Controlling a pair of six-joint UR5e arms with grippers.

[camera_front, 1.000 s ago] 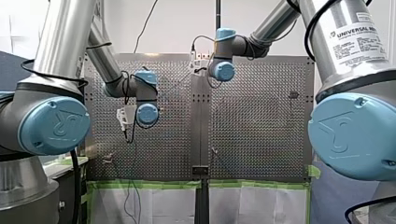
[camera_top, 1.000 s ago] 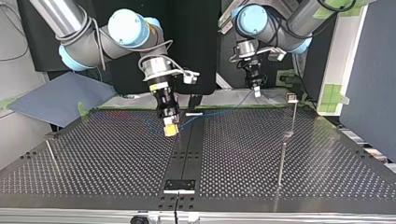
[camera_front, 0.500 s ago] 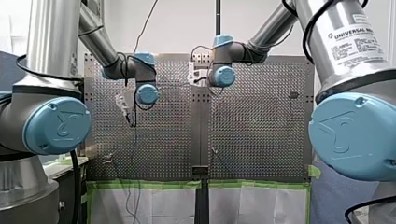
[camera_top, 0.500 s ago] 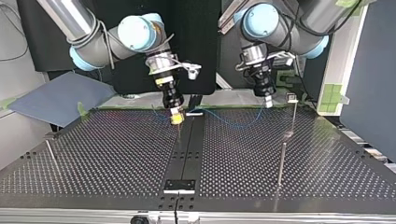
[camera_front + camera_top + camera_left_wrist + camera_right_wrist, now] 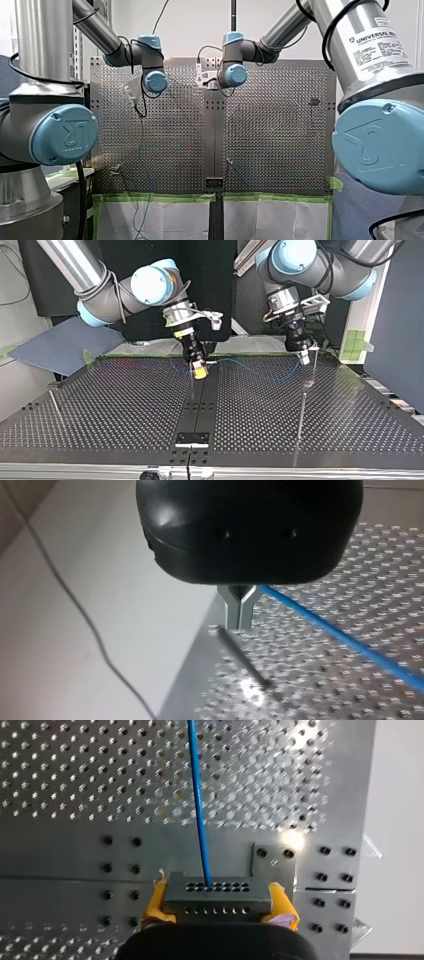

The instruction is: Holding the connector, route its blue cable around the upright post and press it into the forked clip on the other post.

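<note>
Gripping grey connector (image 5: 217, 895), right jaws closed on it, yellow pads (image 5: 156, 904) at each end. Blue cable (image 5: 199, 810) runs straight ahead from connector over perforated counter (image 5: 60, 780). Top view: right jaws low over counter's dark middle strip (image 5: 200, 410), thin upright post (image 5: 192, 388) just in front. Cable sags across to left jaws, closed on blue cable, metal fingers (image 5: 232, 611) pinched together. Left jaws just beside forked clip (image 5: 313, 345) atop its post (image 5: 314, 367). Cable clear of clip.
</note>
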